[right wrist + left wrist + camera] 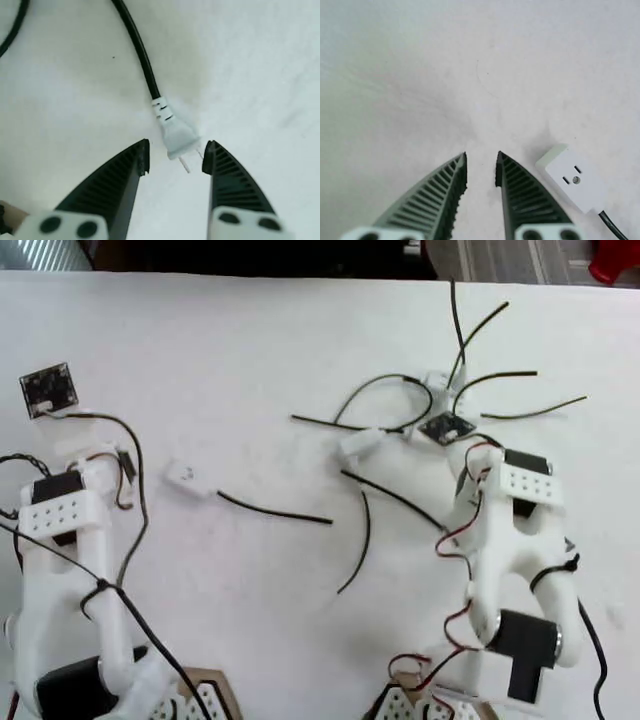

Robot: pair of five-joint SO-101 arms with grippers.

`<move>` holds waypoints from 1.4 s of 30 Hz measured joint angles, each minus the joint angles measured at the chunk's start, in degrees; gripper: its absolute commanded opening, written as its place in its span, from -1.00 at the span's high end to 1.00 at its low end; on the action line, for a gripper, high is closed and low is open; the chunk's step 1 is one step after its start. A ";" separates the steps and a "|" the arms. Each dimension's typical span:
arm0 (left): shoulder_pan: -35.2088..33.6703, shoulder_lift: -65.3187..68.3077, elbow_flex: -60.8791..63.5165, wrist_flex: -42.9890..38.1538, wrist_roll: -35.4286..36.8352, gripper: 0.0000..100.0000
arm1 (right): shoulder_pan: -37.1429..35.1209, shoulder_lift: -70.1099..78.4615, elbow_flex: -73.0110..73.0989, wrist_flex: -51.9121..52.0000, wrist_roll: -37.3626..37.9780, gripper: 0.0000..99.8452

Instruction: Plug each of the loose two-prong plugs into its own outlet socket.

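the left tool (481, 172) is hanging over the white bench (420, 75), its ribbed fingers standing a little apart with nothing sitting between them. a white outlet socket (572, 177) is lying just beside one finger, slots facing up, with its socket cord (612, 225) trailing off behind it. the right tool (176, 160) is holding its fingers wider apart. a white two-prong plug (175, 134) is lying on the bench with its prongs pointing into the gap between the fingertips. one prong is sitting very close to a fingertip, and whether they are touching cannot be told. the plug cord (137, 50) is running away from the tool. from above, the outlet socket (185, 475) is resting between the two arms, nearer the left arm (60, 540). a second white block (362, 443) and several loose black cords (365, 540) are lying near the right arm (510, 530).
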 measured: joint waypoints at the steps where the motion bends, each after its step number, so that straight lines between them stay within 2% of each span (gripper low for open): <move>1: 0.00 0.00 0.00 0.00 0.00 0.78 | -0.44 -1.32 0.18 0.97 0.00 0.64; 7: 0.00 0.00 0.00 0.00 0.00 0.78 | -1.85 -3.96 4.48 2.11 0.00 0.64; 19: 0.00 0.00 0.00 0.00 0.00 0.78 | 1.85 7.56 4.31 -9.76 3.78 0.66; 24: 0.09 0.00 0.00 0.00 0.00 0.78 | 3.34 8.35 2.81 -9.85 4.04 0.87; 30: 0.00 0.00 0.00 0.00 0.00 0.78 | 3.96 8.53 1.93 -9.85 4.13 0.97; 37: 0.00 0.00 0.00 0.00 0.00 0.78 | 4.04 8.53 1.49 -9.76 4.13 0.96; 42: 0.00 0.00 0.00 0.00 0.00 0.78 | 4.04 8.53 1.49 -9.41 4.13 0.78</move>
